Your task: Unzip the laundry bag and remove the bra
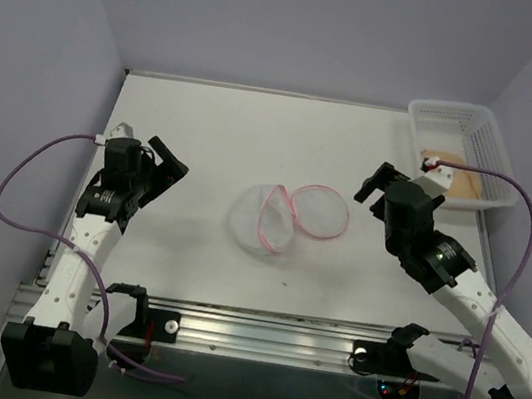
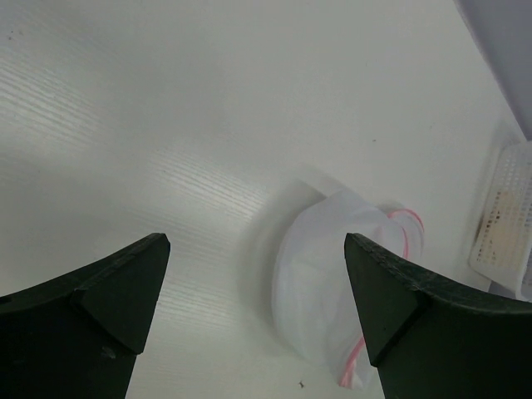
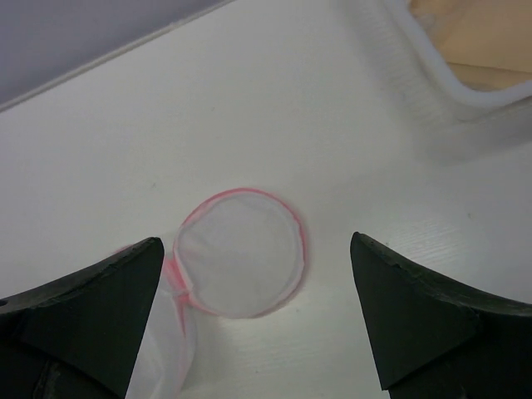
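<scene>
The laundry bag lies unzipped in the middle of the table, and its pink-rimmed flat half is spread to the right. The right wrist view shows that flat mesh disc with nothing on it. A tan bra lies inside the white basket at the back right. My left gripper hovers open to the left of the bag, which shows ahead between its fingers. To the right of the bag, my right gripper also stands open and holds nothing.
The white lattice basket's rim shows at the top right of the right wrist view, with the tan fabric inside it. Purple cables loop off both arms. A metal rail runs along the near table edge.
</scene>
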`<state>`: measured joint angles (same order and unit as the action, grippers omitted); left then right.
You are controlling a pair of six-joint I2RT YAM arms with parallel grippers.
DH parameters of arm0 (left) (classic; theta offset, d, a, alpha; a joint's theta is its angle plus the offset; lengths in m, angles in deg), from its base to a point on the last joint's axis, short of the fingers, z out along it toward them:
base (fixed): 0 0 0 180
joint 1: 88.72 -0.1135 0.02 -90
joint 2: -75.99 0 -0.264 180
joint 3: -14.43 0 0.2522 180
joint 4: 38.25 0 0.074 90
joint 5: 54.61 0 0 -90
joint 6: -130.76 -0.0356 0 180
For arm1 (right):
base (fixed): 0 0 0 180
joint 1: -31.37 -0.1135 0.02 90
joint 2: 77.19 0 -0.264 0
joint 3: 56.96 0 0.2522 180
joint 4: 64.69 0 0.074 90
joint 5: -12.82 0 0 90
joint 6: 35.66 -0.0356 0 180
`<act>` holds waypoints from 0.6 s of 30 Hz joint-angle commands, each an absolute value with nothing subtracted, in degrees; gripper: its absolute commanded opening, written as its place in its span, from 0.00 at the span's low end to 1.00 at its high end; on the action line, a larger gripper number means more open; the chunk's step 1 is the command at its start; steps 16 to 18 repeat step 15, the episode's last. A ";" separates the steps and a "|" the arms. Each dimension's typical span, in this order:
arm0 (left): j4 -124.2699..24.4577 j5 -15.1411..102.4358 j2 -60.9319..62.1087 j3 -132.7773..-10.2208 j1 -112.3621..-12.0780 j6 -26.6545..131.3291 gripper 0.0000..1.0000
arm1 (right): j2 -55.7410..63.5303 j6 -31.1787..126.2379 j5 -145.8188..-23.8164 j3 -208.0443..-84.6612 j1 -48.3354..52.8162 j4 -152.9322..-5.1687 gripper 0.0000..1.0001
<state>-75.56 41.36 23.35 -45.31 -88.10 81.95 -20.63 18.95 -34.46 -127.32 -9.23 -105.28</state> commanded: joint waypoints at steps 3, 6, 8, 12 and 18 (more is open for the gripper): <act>-75.92 37.93 26.60 -49.25 -88.28 80.14 0.99 | -27.44 16.81 -32.93 -122.58 5.50 -105.52 1.00; -76.09 38.11 26.43 -49.69 -88.28 79.52 0.99 | -25.86 17.34 -38.23 -121.52 13.33 -105.70 1.00; -76.53 37.59 26.51 -50.13 -88.28 79.34 0.99 | -23.15 16.99 -40.70 -120.47 15.45 -105.70 1.00; -77.06 37.15 27.21 -50.22 -88.28 78.90 0.99 | -19.98 16.38 -41.58 -119.94 16.60 -105.26 1.00; -77.67 36.00 28.09 -49.96 -88.28 78.82 0.99 | -19.79 16.38 -40.97 -119.59 16.60 -103.16 1.00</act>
